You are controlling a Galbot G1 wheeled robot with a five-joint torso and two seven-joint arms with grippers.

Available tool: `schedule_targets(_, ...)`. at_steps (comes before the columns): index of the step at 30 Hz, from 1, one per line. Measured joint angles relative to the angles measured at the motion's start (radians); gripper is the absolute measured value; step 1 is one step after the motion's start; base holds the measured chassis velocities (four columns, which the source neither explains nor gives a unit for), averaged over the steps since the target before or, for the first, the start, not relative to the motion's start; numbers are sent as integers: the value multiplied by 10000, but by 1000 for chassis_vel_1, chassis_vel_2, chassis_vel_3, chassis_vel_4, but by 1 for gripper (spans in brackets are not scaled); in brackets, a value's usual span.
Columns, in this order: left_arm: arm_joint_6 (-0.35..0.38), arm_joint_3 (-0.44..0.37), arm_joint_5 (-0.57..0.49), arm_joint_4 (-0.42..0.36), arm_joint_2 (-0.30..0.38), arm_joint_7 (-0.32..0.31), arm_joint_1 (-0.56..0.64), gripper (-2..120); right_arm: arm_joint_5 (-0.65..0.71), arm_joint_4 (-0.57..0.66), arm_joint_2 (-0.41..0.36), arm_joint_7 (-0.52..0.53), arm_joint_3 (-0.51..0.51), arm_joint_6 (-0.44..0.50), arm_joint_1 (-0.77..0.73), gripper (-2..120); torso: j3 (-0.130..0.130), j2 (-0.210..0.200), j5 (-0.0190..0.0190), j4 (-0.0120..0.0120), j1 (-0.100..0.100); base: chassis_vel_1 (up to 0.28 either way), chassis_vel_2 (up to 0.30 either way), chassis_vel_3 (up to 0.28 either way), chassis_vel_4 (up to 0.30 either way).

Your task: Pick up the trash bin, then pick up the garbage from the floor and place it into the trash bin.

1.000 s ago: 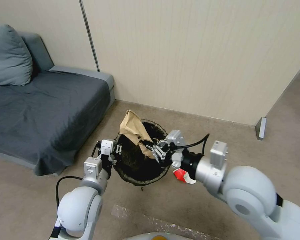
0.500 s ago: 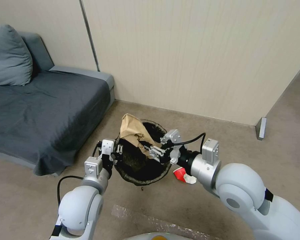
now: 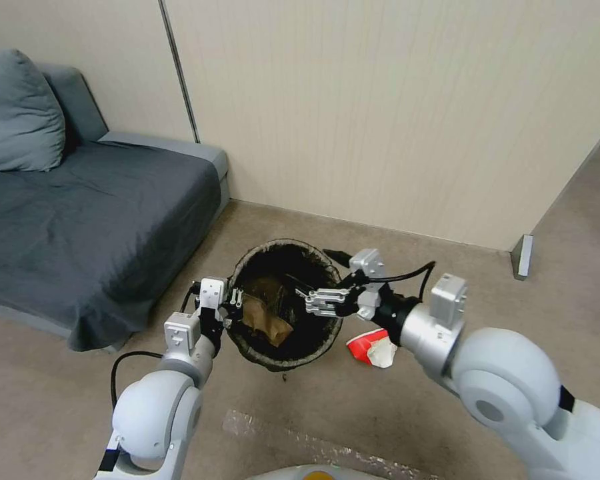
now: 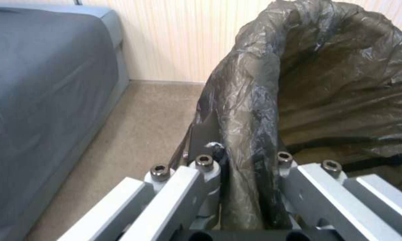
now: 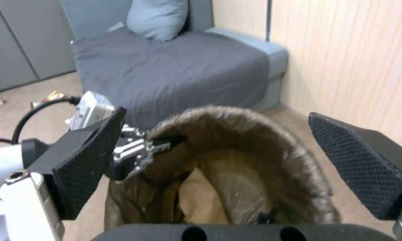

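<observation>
Over the small round bag-lined trash bin the right gripper hangs with jaws apart, crumpled brown paper inside, left gripper clamped on its rim; next likely the red-and-white wrapper beside it.

No legible text, label, brand, number or sign on any surface in view.
</observation>
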Motion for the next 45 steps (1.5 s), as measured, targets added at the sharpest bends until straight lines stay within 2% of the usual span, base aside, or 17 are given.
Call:
schedule_targets(9, 0, 0, -16, 15, -8, 2, -14, 5, 118, 500, -74, 21, 1060, 190, -373, 100, 0, 0, 0, 0, 0, 0, 0, 0, 0)
schedule_targets(16, 0, -47, -27, -45, -1, 35, 19, 5, 448, 433, -156, 643, 2088, 399, -211, 100, 0, 0, -1, 0, 0, 0, 0, 0, 0)
schedule_targets(20, -17, -143, -65, -154, 39, 84, 101, 5, -441, -1498, -43, 366, 2616, 703, 6, 100, 0, 0, 1, 1, 0, 0, 0, 0, 0)
schedule_targets(29, -50, -256, -188, -192, 107, 108, 120, 5, -654, -3508, 367, 428, 2445, 853, -27, 100, 0, 0, -1, 1, 0, 0, 0, 0, 0)
schedule_targets(32, -53, -285, -231, -192, 137, 109, 120, 5, -269, -3970, 576, 925, 2254, 845, 28, 100, 0, 0, -1, 0, 1, 0, 0, 0, 0)
schedule_targets(35, -79, -292, -244, -184, 158, 119, 110, 5, 828, -4454, 867, 2235, 1904, 634, 154, 100, 0, 0, -1, 1, 0, 0, 0, 0, 0)
schedule_targets(41, -110, -293, -247, -145, 161, 123, 102, 5, 2001, -4980, 1255, 3355, 1655, 175, 179, 100, 0, 0, 0, 2, 0, 0, 0, 0, 0)
schedule_targets(45, -230, -276, -203, 17, 131, 127, 89, 5, 2516, -5853, 1848, 4027, 1397, 14, 66, 100, 0, 0, -3, -1, 0, 0, 0, 0, 0)
